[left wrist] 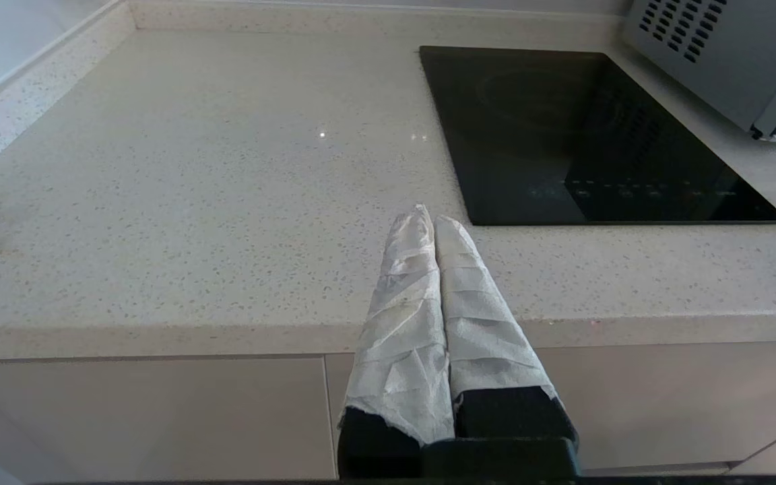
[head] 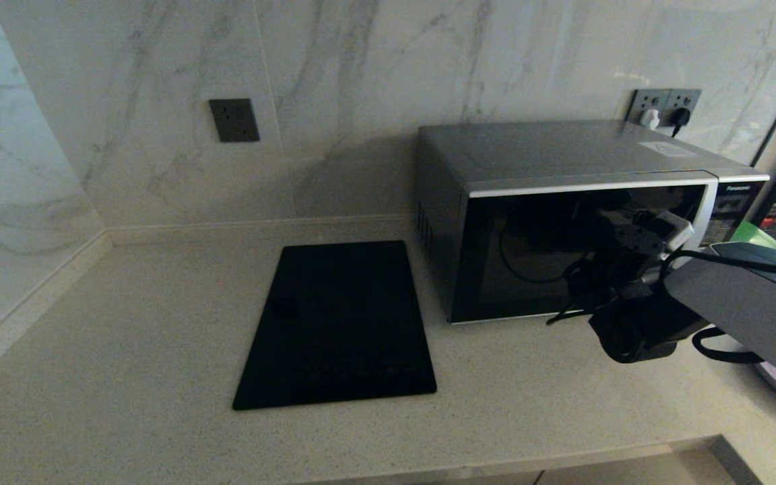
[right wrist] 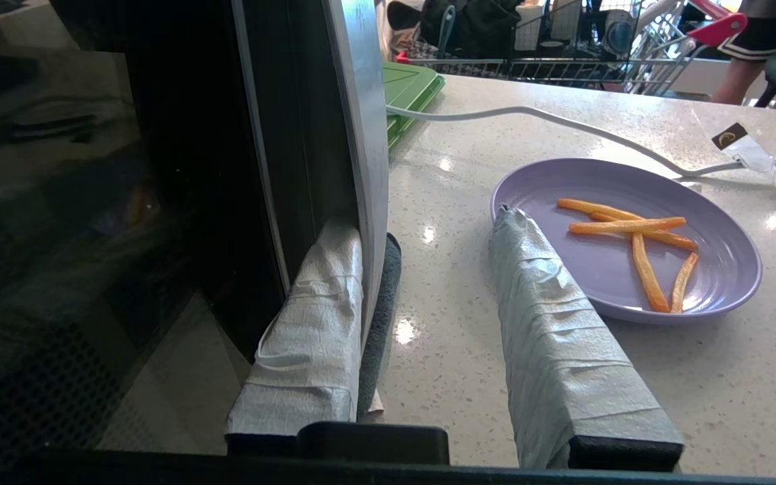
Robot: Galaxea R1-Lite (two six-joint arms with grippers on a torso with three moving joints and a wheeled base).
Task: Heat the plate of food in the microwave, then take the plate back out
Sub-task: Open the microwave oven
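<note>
Counter (head: 125, 337): carries microwave (head: 563, 202) at back right with door shut, cooktop panel (head: 337, 330) beside it, and plate of food (right wrist: 630, 236) off past the microwave's right front corner, green board (right wrist: 408, 91) farther behind. Right gripper (right wrist: 428, 316): spread, one finger (right wrist: 314, 323) against the curved door strip at the door's right edge, other finger (right wrist: 550, 323) overlapping the plate rim in view; nearer arm for door and plate. Left gripper (left wrist: 434, 222): pressed together, empty, parked over counter's front edge, left of cooktop panel.
</note>
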